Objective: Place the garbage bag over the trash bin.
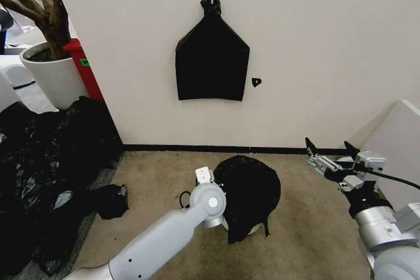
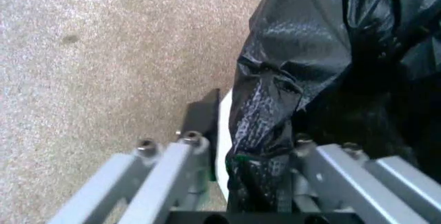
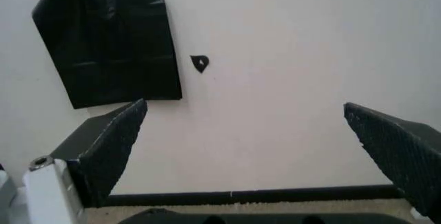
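Garbage bag (image 1: pixel 248 191): sat on the carpet (image 1: pixel 151 175) near the wall (image 1: pixel 315 44), draped over the trash bin right in front of me, just past my left wrist.
Which way it pointed: honestly couldn't pick a long axis, it was a rounded dome from my head cam, with ragged loose ends hanging down on the side nearest me.
Trash bin (image 2: pixel 224 146): nearly all covered; only a thin white strip of it showed in my left wrist cam, between one finger and the plastic.
Left gripper (image 2: pixel 241 177): down at the near-left edge of the bag, fingers part open with a bunched fold of the black plastic between them. Whether it was really pinched tight, I couldn't tell.
Right gripper (image 1: pixel 330 151): up in the air off to the right, well apart from the bag, spread wide and holding nothing, aimed at the wall.
Bag's look: thin, glossy black, super wrinkly up close, lots of shiny creases.
Other stuff: flat black bag (image 1: pixel 211 57) with a knotted top hung on the wall above, a big heap of black plastic sheeting (image 1: pixel 46 162) off to my left, and a white plant pot (image 1: pixel 52 77) behind that.
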